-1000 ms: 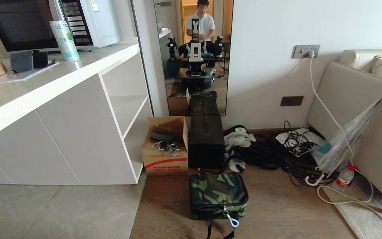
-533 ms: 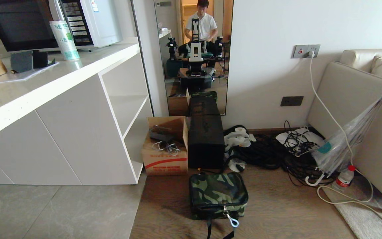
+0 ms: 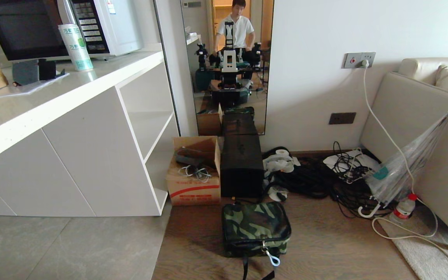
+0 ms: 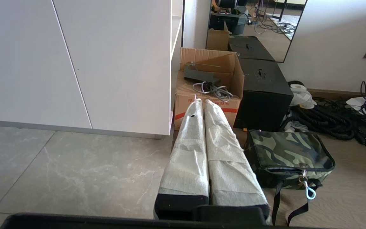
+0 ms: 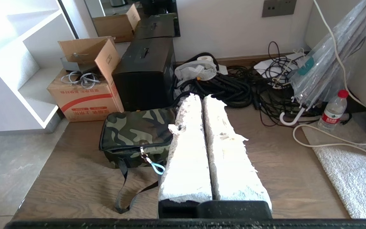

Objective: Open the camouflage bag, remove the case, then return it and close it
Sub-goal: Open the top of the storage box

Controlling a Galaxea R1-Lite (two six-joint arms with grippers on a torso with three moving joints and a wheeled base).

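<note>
Left gripper (image 4: 203, 103): two long flat fingers (image 4: 187, 159) wrapped in greyish-white cloth, black base behind. Right gripper (image 5: 201, 97): fingers (image 5: 230, 159) same shape, wrapping brighter white, frayed edges, black base.

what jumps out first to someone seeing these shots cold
The camouflage bag sits zipped shut on the wood floor, front and centre, just in front of a tall black box and a cardboard box. To its right sprawls a heap of black cables against the wall.
</note>
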